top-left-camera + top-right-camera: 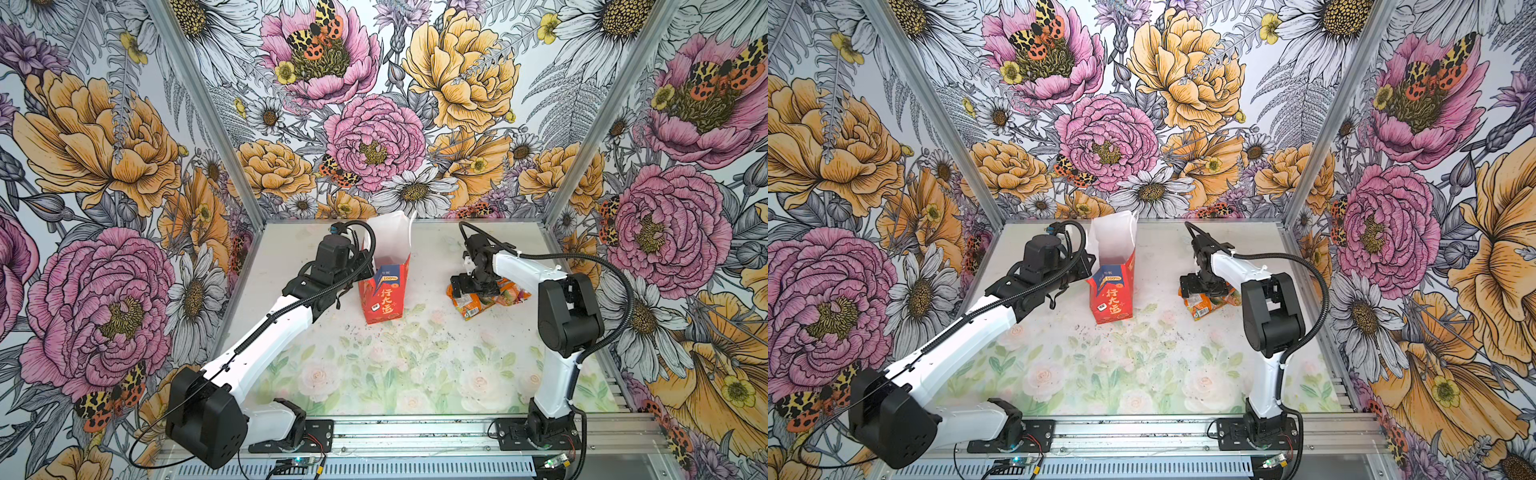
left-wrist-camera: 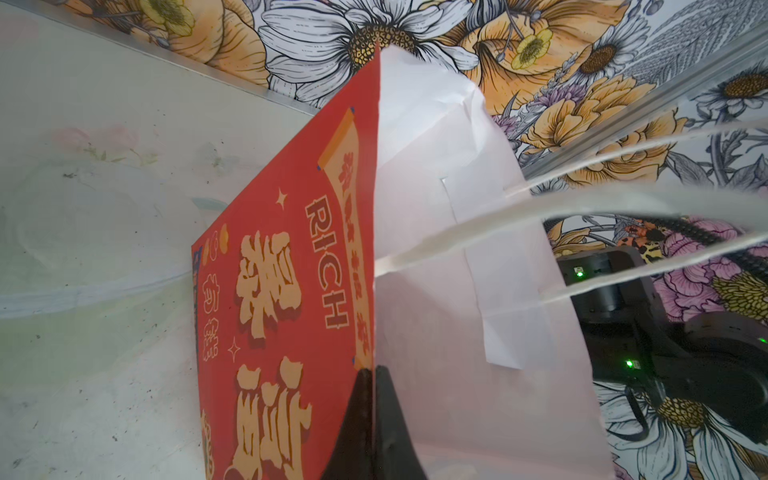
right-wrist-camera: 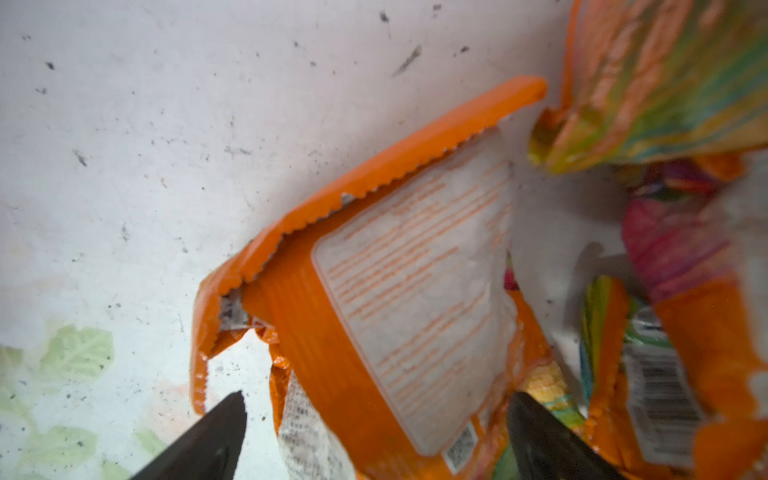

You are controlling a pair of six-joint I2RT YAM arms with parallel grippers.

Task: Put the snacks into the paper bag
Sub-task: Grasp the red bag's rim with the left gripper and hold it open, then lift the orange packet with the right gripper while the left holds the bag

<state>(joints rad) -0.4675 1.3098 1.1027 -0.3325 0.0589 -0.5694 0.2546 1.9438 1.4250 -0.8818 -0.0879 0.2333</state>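
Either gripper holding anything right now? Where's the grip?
Left gripper pinches the red paper bag by its wall at the rim. Right gripper is open over an orange packet, holding nothing.

Floral walls [image 1: 104,141] — pale rose-print tabletop [image 1: 374,370], dark-speckled.

Occluded: crinkly orange plastic snack packets [image 1: 473,309], 3 o'clock of tall red paper bag [image 1: 384,297], half under right gripper [image 1: 473,290] in both top views; wrist view blurs print, crops pile.

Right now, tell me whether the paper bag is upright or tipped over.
Upright. In both top views the paper bag stands on its base, white inside showing; the left fingers pinch its rim.
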